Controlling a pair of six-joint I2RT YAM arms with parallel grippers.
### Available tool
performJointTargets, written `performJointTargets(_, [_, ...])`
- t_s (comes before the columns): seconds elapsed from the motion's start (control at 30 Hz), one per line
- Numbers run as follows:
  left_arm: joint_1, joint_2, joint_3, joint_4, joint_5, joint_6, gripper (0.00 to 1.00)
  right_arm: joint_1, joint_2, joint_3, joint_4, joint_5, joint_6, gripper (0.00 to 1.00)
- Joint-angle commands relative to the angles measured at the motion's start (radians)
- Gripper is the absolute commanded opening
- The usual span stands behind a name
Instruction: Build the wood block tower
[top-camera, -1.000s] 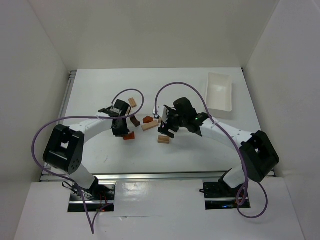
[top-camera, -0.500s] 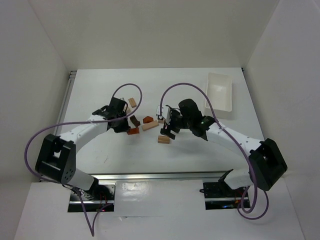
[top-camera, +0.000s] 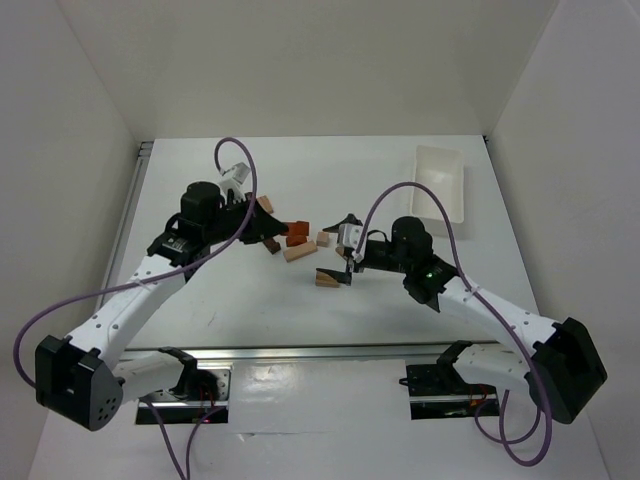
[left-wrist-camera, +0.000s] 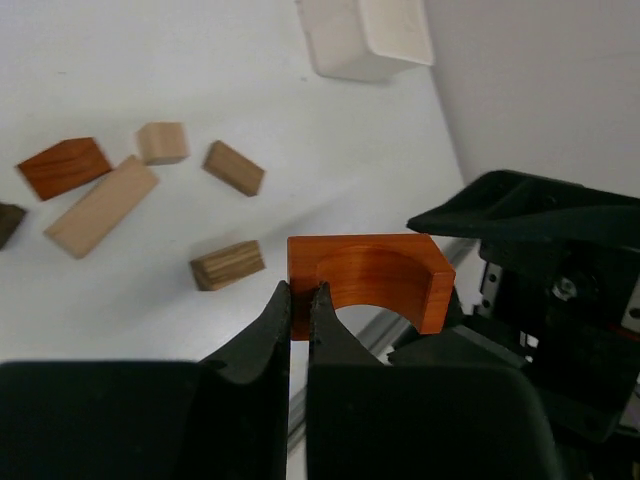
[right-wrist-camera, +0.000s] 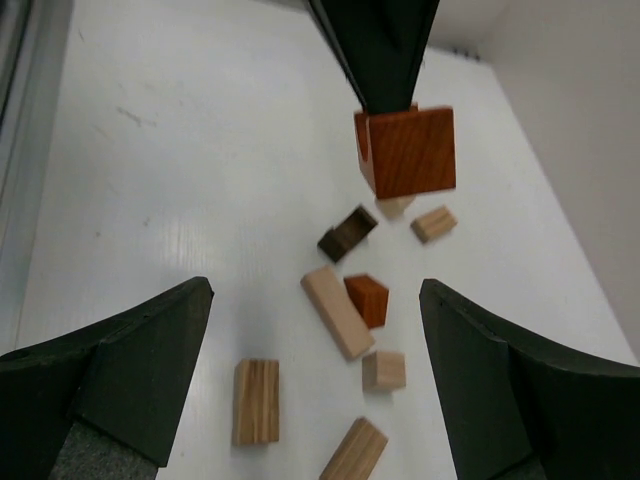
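My left gripper (left-wrist-camera: 300, 300) is shut on one leg of a reddish-orange arch block (left-wrist-camera: 368, 283) and holds it in the air. In the top view the left gripper (top-camera: 280, 226) and arch block (top-camera: 298, 227) hang over the pile. The right wrist view shows the arch block (right-wrist-camera: 405, 150) pinched from above. Loose pieces lie below: a tan bar (top-camera: 300, 252), a reddish block (top-camera: 296, 241), a dark brown piece (top-camera: 272, 245) and a small tan cube (top-camera: 323, 238). My right gripper (top-camera: 340, 250) is open and empty beside a tan block (top-camera: 326, 280). Between its fingertips, the right gripper (right-wrist-camera: 315, 290) frames the pile.
A white tray (top-camera: 438, 185) stands at the back right, also in the left wrist view as the white tray (left-wrist-camera: 365, 35). One more tan block (top-camera: 264, 204) lies behind the left gripper. The two grippers face each other closely across the pile.
The left gripper shut on the arch block, lifted it and carried it right, over the pile. The right arm rose and its jaws widened slightly.
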Motion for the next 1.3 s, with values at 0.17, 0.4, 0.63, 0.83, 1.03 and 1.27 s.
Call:
performJointTargets(0.17, [0.003, -0.087, -0.057, 0.226, 0.265, -0.124, 0.0, -0.004, 0.03, 0.001, 0.383, -0.164, 0.082, 0.93])
performJointTargets(0.4, [0.003, -0.18, -0.091, 0.28, 0.298, -0.158, 0.0, -0.004, 0.039, -0.023, 0.508, -0.173, 0.127, 0.88])
performJointTargets(0.63, [0.003, -0.205, -0.109, 0.326, 0.337, -0.207, 0.0, -0.004, 0.039, -0.023, 0.638, -0.223, 0.176, 0.79])
performJointTargets(0.83, [0.003, -0.205, -0.12, 0.36, 0.367, -0.231, 0.0, -0.004, 0.068, 0.007, 0.692, -0.289, 0.188, 0.77])
performJointTargets(1.03, [0.003, -0.216, -0.12, 0.383, 0.377, -0.231, 0.0, -0.004, 0.099, 0.038, 0.719, -0.348, 0.203, 0.7])
performJointTargets(1.27, [0.003, -0.225, -0.129, 0.394, 0.377, -0.241, 0.0, -0.004, 0.119, 0.047, 0.802, -0.357, 0.254, 0.61])
